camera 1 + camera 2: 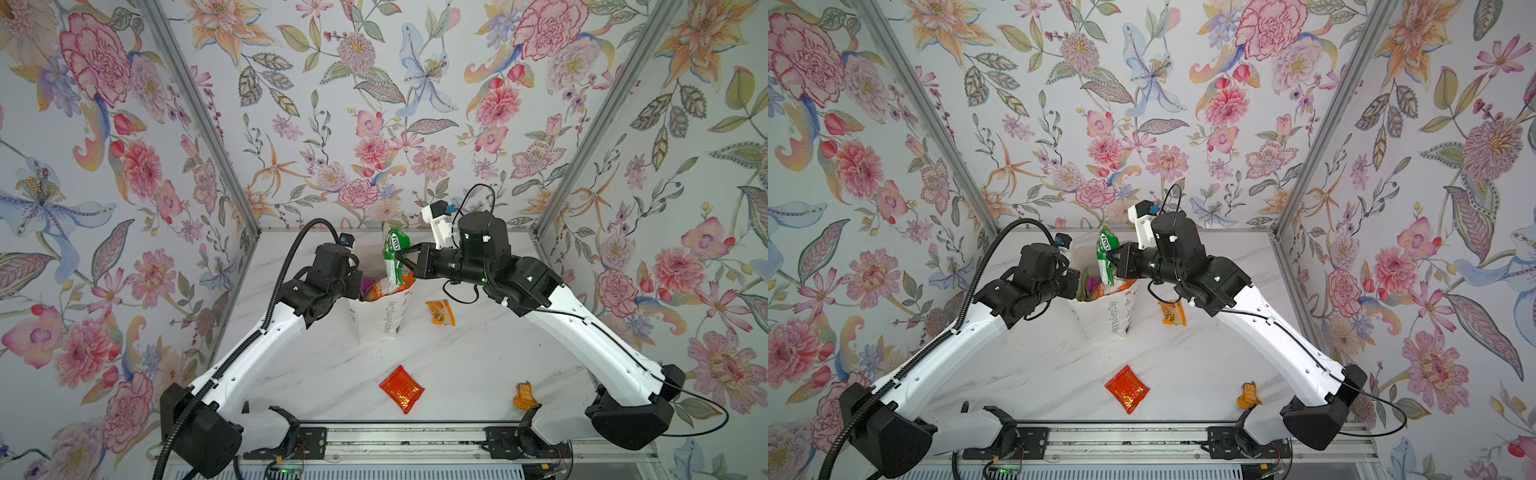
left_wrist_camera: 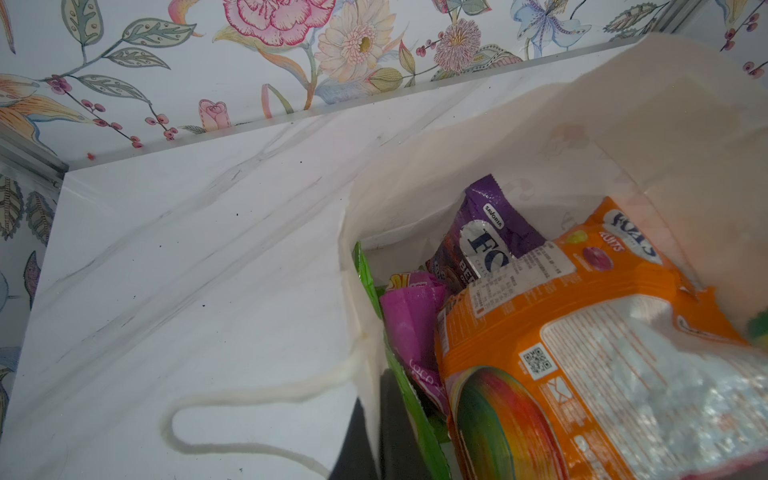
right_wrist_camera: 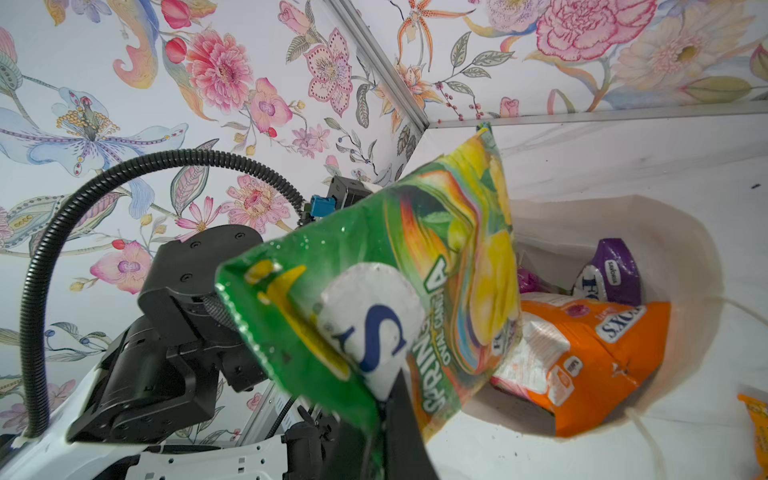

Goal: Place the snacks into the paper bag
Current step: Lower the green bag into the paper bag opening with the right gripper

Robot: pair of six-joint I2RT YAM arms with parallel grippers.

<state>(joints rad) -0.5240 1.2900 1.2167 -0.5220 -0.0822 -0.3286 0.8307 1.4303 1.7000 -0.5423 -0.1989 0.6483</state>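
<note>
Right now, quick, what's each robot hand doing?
Left gripper: jaws shut on the paper bag, at its edge.
Right gripper: jaws shut on the green FOX'S candy bag.

Glossy crinkly green candy bag (image 1: 395, 258), matt paper bag (image 1: 375, 322), smooth marbled tabletop (image 1: 465, 365)

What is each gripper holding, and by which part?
Right gripper: green FOX'S bag, pinched midway along a side edge. Left gripper: paper bag, clamped on its wall near the rim.
</note>
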